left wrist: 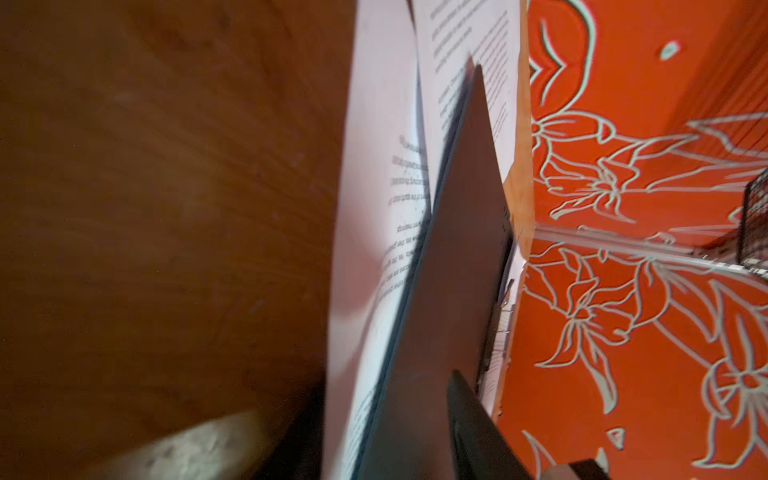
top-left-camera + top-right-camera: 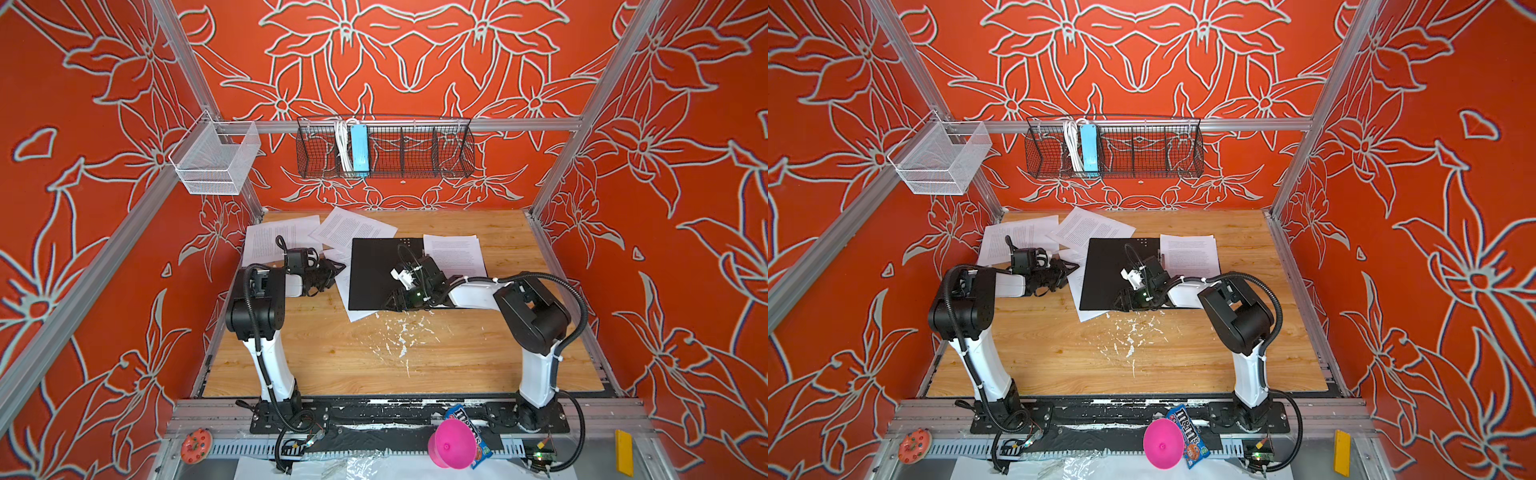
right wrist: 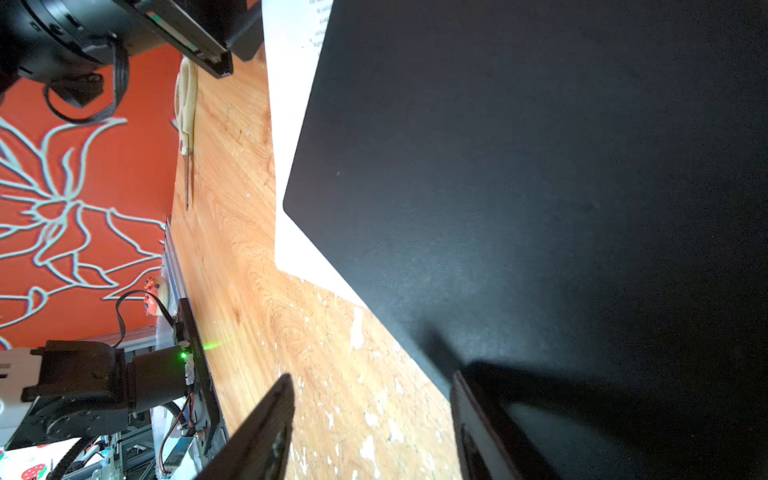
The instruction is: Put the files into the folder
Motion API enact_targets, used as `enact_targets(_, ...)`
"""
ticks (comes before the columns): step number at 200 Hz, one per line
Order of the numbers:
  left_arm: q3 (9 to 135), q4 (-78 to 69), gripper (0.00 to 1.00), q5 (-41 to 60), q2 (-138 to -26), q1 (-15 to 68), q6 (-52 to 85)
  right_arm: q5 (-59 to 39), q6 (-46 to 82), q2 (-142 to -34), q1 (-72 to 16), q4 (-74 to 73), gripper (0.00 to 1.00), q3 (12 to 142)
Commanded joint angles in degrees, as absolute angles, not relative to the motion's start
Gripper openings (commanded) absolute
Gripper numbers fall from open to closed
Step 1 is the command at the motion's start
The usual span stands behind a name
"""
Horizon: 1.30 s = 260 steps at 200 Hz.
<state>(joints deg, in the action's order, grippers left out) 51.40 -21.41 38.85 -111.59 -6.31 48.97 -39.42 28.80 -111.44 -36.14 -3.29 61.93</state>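
Sheets of printed white paper (image 2: 278,239) are strewn left of the thin open black-faced folder (image 2: 374,266), nearest the left tool (image 2: 336,270), grip unreadable; right tool (image 3: 372,378) is held spread.

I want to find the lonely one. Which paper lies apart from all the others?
The printed sheet right of the black folder. The other sheets bunch together at the folder's left side and far-left corner; this one lies alone.

The near half of the desk (image 2: 332,365) lies open; the far half is crowded by the folder (image 2: 374,270) and scattered files (image 2: 270,237), a wire basket (image 2: 415,153) hanging above.
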Motion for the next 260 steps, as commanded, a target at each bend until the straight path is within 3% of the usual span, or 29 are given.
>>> enact_targets(1, 49.6, -16.0, 0.30, 34.2, -109.8, -6.0, 48.6, -39.6, 29.2, -112.4, -36.7, -2.7, 0.62, 61.1)
enact_targets(35, 50.1, -13.9, 0.00, 34.5, -108.5, -6.0, 47.0, -39.9, 29.1, -111.2, -36.7, -3.9, 0.62, 60.3)
enact_targets(99, 49.8, -5.3, 0.00, 34.3, -99.4, -6.0, 41.9, -38.8, 28.0, -108.7, -36.9, -4.7, 0.64, 59.0)
enact_targets(215, 51.0, 29.0, 0.00, 25.9, -58.6, -5.6, 29.3, -29.5, 24.4, -99.3, -36.8, -2.9, 0.73, 54.8)
enact_targets(260, 59.0, 34.5, 0.00, 26.9, -55.4, 0.8, 25.6, -27.9, 24.4, -91.4, -36.1, -2.3, 0.76, 52.2)
